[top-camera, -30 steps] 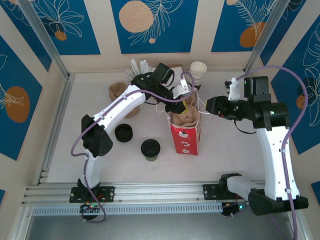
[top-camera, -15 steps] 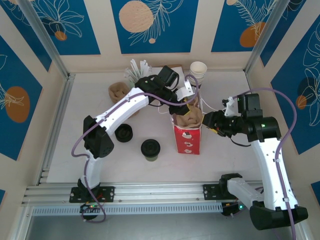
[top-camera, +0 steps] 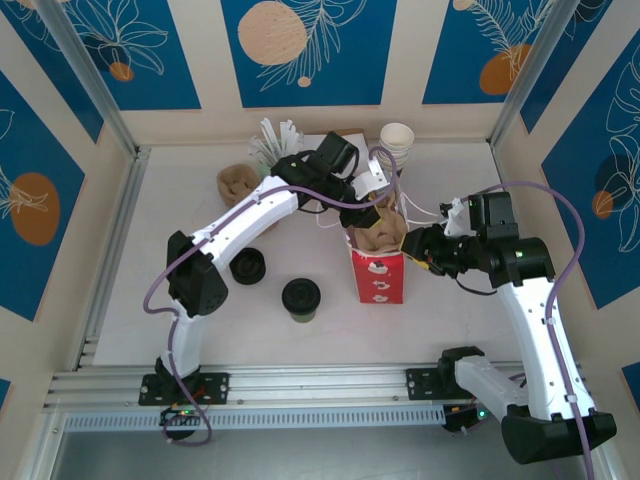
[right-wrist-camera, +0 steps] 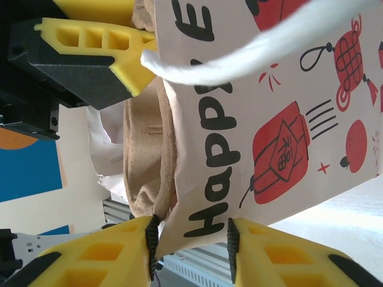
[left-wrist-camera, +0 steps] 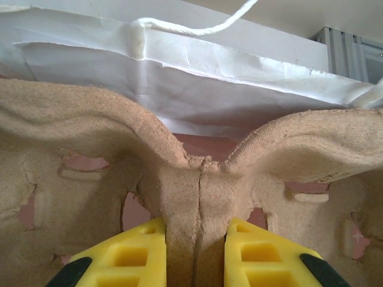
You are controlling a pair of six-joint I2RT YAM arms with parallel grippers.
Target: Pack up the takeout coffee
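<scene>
The left hand [left-wrist-camera: 195, 242] is nearly closed, pinching the middle ridge of the carrier [left-wrist-camera: 90, 137] inside the bag [right-wrist-camera: 239, 137]. The right hand [right-wrist-camera: 191, 242] is partly closed, with a finger on each side of the bag's rim. The coffee [top-camera: 301, 297] stands on the bench [top-camera: 450, 320], well apart from both hands and closer to the arm bases.

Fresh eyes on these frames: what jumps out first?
The red gift bag stands mid-table with a brown pulp cup carrier in its mouth. The left fingers pinch the carrier's centre ridge, while the right fingers straddle the bag's right wall. The takeout coffee, black lid on, sits on the table to the bag's left, outside it.
</scene>
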